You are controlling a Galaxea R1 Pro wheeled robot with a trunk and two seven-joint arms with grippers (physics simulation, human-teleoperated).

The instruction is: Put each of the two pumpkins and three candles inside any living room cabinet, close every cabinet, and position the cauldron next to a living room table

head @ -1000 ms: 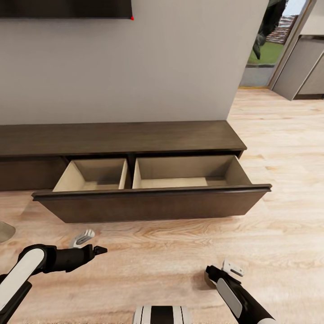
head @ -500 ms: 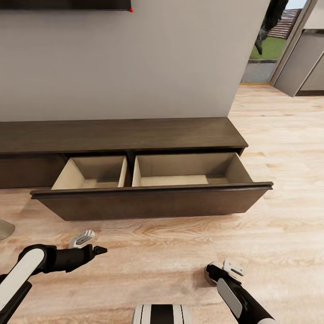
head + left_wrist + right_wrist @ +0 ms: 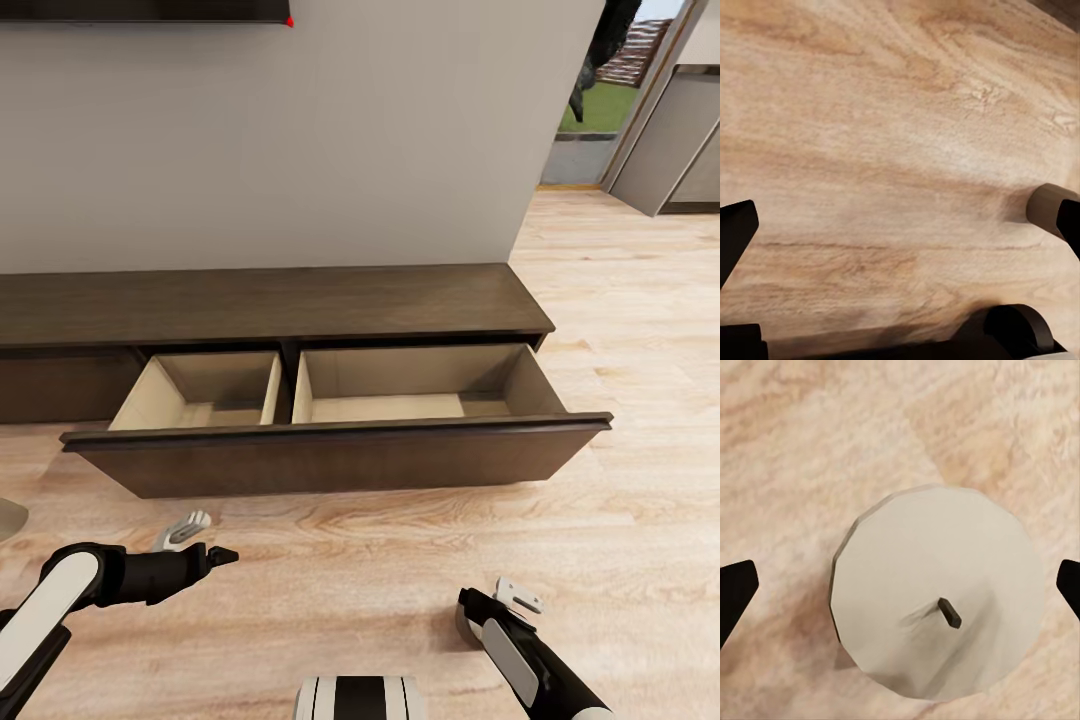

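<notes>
The cabinet (image 3: 270,305) stands against the wall with its wide drawer (image 3: 340,455) pulled out over the floor (image 3: 620,330); open planks run to the right of it and between its front and the arms. Both beige compartments (left narrow, right wide) hold nothing. The left gripper (image 3: 198,538) hovers low over bare floor, fingers apart. The right gripper (image 3: 900,589) hangs with its tips spread wide on either side of a candle (image 3: 937,622) standing upright on the planks.

Dark cabinet (image 3: 270,300) against wall, wide drawer (image 3: 335,455) pulled open, seemingly empty, wood floor (image 3: 360,570) before it
</notes>
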